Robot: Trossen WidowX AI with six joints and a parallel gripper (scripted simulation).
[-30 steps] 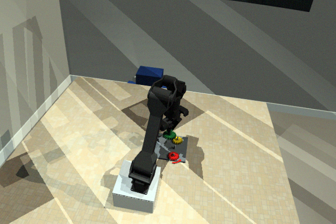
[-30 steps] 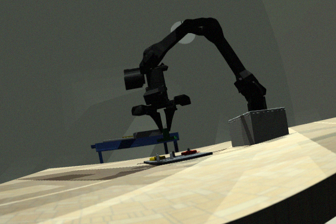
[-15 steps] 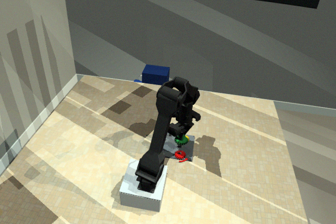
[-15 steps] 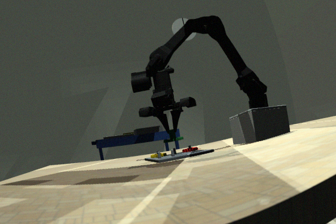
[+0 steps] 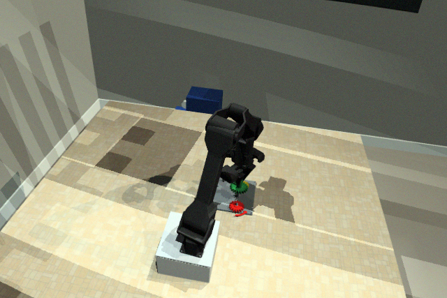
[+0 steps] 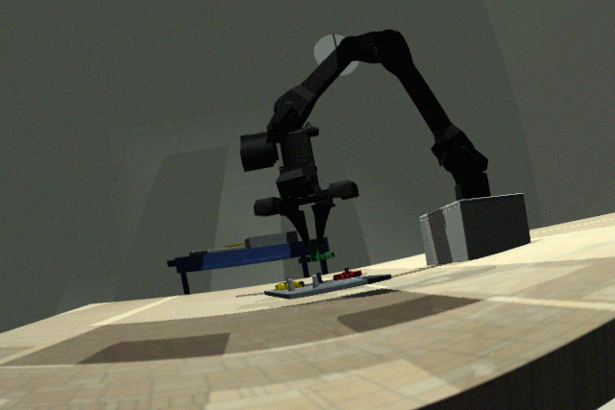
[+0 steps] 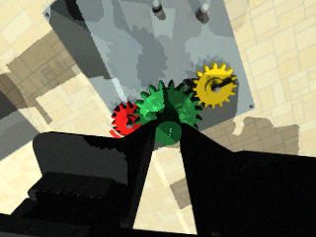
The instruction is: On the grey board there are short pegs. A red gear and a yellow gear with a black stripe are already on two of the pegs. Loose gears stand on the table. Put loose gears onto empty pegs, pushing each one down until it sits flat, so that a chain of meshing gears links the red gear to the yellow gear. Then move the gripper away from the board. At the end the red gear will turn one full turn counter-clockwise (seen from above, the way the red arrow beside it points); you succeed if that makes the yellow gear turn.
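Arm (image 5: 211, 175) (image 6: 422, 92): black throughout, as is its gripper (image 5: 241, 178) (image 6: 311, 240) (image 7: 168, 126). Base block (image 5: 187, 269) (image 6: 496, 227): pale grey to white, darker on its shaded side. Board (image 5: 248, 197) (image 6: 317, 291) (image 7: 114, 44): grey, mottled with darker shadow. Pegs (image 6: 314, 280) (image 7: 203, 11): lighter, metallic grey. Held gear (image 5: 238, 188) (image 6: 316, 257) (image 7: 153, 104): green, uniform in hue. Small gear (image 5: 236, 206) (image 6: 347, 275) (image 7: 123, 118): red; the curved arrow (image 5: 237, 215) matches it. Remaining gear (image 6: 282, 285) (image 7: 209, 94): yellow with a black stripe. Tabletop (image 5: 313, 251) (image 6: 248, 371) (image 7: 276, 79): cream and tan, patterned in small rectangular blocks, crossed by brown shadow. Background bench (image 6: 248, 256): blue.
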